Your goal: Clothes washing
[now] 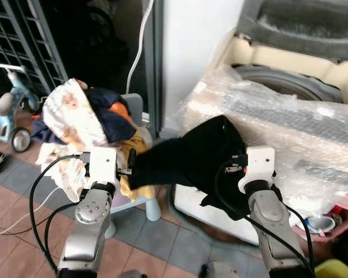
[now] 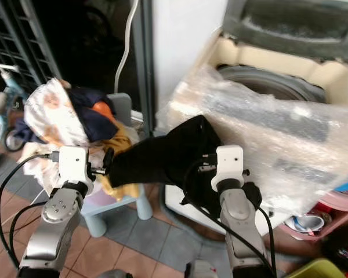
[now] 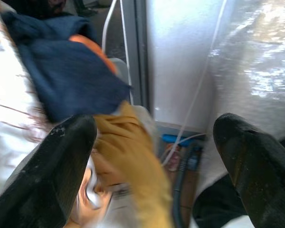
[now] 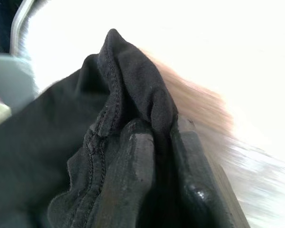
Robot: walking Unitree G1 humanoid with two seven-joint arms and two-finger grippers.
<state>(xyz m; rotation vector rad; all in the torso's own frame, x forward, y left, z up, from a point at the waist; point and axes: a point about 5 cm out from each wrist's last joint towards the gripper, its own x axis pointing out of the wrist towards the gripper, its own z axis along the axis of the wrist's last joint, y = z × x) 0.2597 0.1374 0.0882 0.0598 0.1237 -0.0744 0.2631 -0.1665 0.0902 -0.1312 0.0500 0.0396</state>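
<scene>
From the left eye view, we see the black cotton garment (image 1: 188, 156) slung between our two arms, its long axis running almost level from the left gripper (image 1: 129, 162) across to the right gripper (image 1: 235, 165). Its right end bunches high against the bubble-wrapped front of the cream top-loading washing machine (image 1: 290, 69), whose open drum sits up and beyond the right arm. So the coming move, we judge, is up and forward over that wrapped edge, and the right arm is clearly the nearer one.

The right eye view tells the same story: the garment points from the heap of mixed laundry (image 2: 75, 124) on the pale blue plastic chair (image 2: 124, 202) toward the machine, sagging a little below our right wrist.

Over to the left wrist view: the left gripper's fingers (image 3: 52, 171) stand wide apart with nothing between them, looking onto a navy cloth (image 3: 69, 78) and a mustard-yellow cloth (image 3: 128, 161) in the heap. Whether the garment merely drapes against this arm, we cannot tell.

Right wrist view: the right gripper's fingers (image 4: 133, 180) are pinched tight on a stitched fold of the garment, which stands up just past the fingertips.
</scene>
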